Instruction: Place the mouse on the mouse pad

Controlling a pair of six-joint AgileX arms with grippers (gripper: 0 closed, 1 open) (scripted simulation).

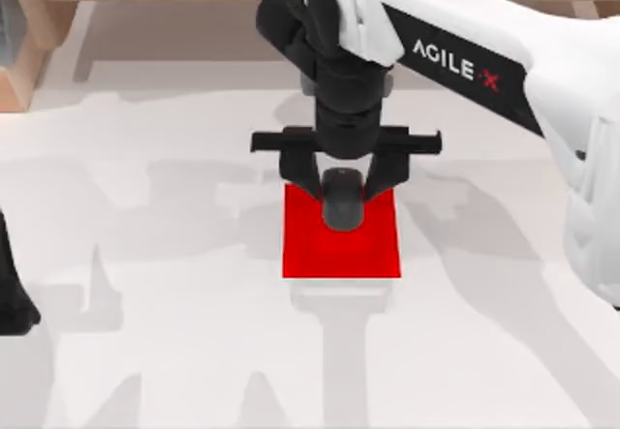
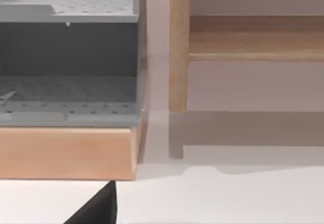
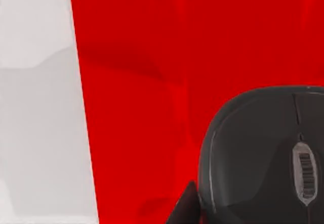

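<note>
The red mouse pad [image 1: 341,250] lies flat in the middle of the table. The dark mouse [image 1: 342,199] is over the pad's far half, between the two black fingers of my right gripper [image 1: 342,185], which reaches down from the back right and is shut on its sides. In the right wrist view the mouse [image 3: 258,153] fills the near corner above the mouse pad [image 3: 152,82], with one fingertip [image 3: 185,206] against its edge. My left gripper [image 1: 12,298] is parked at the table's left edge.
A wooden shelf unit with grey perforated trays [image 2: 66,97] and a wooden post [image 2: 178,47] stand behind the table's left back corner. White tabletop [image 1: 174,352] surrounds the pad on all sides.
</note>
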